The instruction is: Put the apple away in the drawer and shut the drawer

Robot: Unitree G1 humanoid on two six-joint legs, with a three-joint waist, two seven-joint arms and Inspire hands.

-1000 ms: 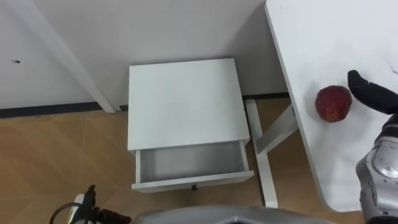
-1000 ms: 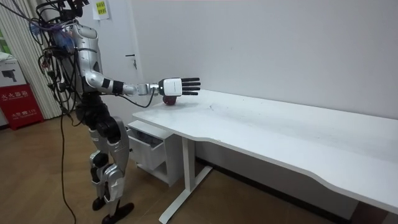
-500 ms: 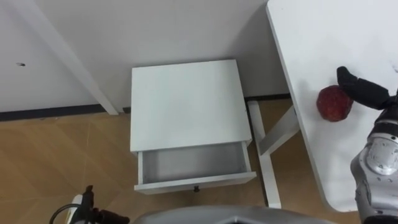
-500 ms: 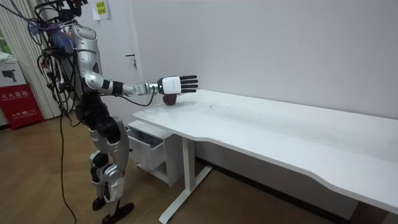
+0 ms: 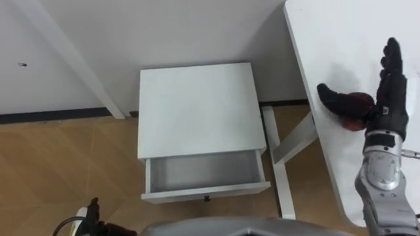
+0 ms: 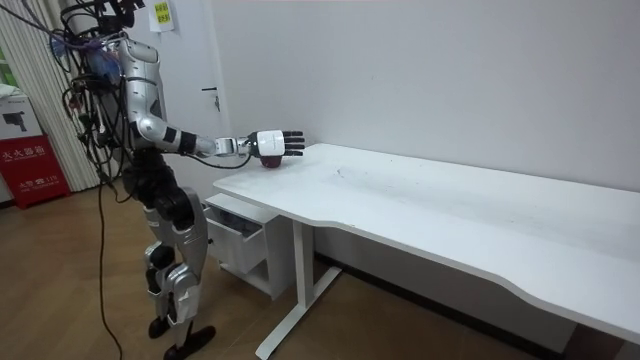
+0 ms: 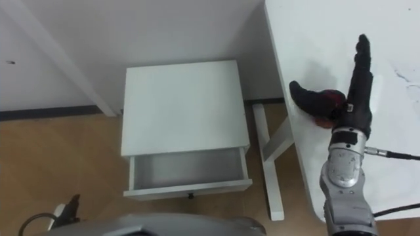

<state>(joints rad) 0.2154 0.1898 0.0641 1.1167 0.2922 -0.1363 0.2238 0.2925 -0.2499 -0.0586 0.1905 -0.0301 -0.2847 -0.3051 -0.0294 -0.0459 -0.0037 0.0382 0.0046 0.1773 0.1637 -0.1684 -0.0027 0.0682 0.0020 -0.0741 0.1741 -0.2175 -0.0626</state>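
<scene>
A dark red apple (image 5: 358, 106) lies on the white table (image 5: 341, 39) near its left edge. My right hand (image 5: 384, 110) hovers over it with the fingers straight and pointing away from me. The thumb (image 5: 331, 98) is spread out past the apple's left side, so the hand covers much of the fruit. In the room view my right arm reaches out from my body to the table's corner, hand (image 6: 272, 143) above the apple. The white bedside cabinet (image 5: 197, 108) stands below and left of the table, and its drawer (image 5: 200, 172) is pulled open and holds nothing. My left hand (image 5: 92, 213) hangs at the lower left edge.
A slanted white table leg (image 5: 289, 137) and foot (image 5: 279, 170) stand just right of the cabinet. Behind the cabinet is the white wall with a dark skirting board (image 5: 59, 116). Wooden floor lies in front of the drawer. I stand beside the cabinet at the table's end.
My right hand has moved left from beside the apple to above it. The thumb now lies past its left side and the fingers point away. The apple has not moved.
</scene>
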